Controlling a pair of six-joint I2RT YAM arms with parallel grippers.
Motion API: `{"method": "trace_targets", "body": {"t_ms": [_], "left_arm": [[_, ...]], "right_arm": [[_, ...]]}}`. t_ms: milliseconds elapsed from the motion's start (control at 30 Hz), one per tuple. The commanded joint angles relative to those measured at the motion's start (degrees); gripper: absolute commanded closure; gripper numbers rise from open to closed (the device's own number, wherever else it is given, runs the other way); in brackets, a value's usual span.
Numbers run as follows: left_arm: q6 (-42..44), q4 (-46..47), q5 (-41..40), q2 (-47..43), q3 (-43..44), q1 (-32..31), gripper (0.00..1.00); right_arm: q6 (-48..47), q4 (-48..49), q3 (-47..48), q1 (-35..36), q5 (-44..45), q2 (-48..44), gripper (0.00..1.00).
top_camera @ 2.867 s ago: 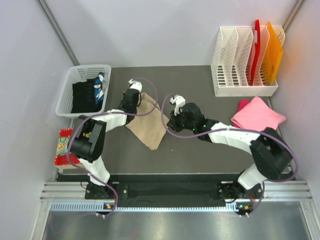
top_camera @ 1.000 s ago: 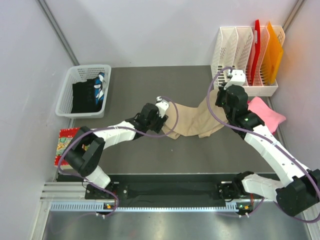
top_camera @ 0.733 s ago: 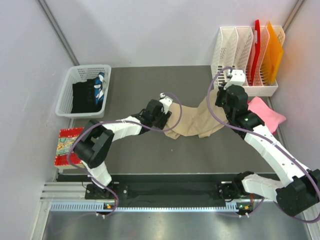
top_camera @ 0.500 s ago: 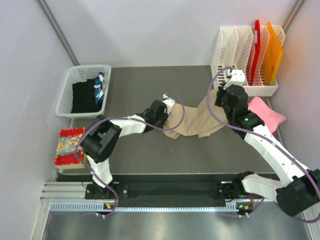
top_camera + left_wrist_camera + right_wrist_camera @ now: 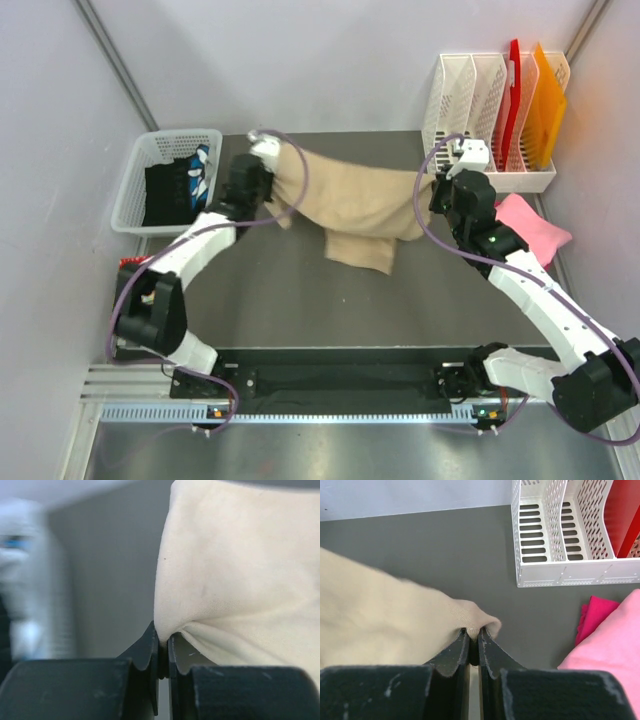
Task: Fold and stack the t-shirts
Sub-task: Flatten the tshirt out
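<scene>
Top external view: tan tee [image 5: 355, 205] strung across upper middle of frame, middle sagging toward table. Soft, light, floppy stuff, best grabbed by corners or hem. Pink tee [image 5: 525, 225] lies at right edge. Left gripper [image 5: 163, 652] clamped on one cloth edge, right gripper [image 5: 474, 647] pinching opposite end, jaws nearly together.

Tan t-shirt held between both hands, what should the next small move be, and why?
Probably lower both hands together, keeping them apart, so it lies flat on the table. The left hand and right hand each pinch an edge of the tan t-shirt, which spans between them with its middle sagging, not yet spread flat.
</scene>
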Motion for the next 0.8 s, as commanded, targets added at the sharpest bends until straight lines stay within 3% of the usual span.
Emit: {"method": "trace_targets", "body": {"t_ms": [0, 233, 400, 767], "left_arm": [[6.3, 1.7, -3.1, -9.5, 3.2, 6.2, 1.00], [10.8, -0.4, -2.3, -25.7, -4.0, 6.5, 1.00], [11.3, -9.2, 7.6, -34.1, -7.7, 6.4, 0.99], [18.3, -13.4, 12.6, -38.1, -17.4, 6.4, 1.00]], "right_arm": [[0.7, 3.2, -0.4, -0.4, 1.2, -1.7, 1.00], [0.9, 2.8, -0.4, 0.0, 1.3, -3.5, 1.00], [0.9, 1.6, -0.1, 1.1, 2.1, -5.4, 1.00], [-0.4, -0.8, 0.6, 5.3, 9.6, -8.5, 1.00]]}}
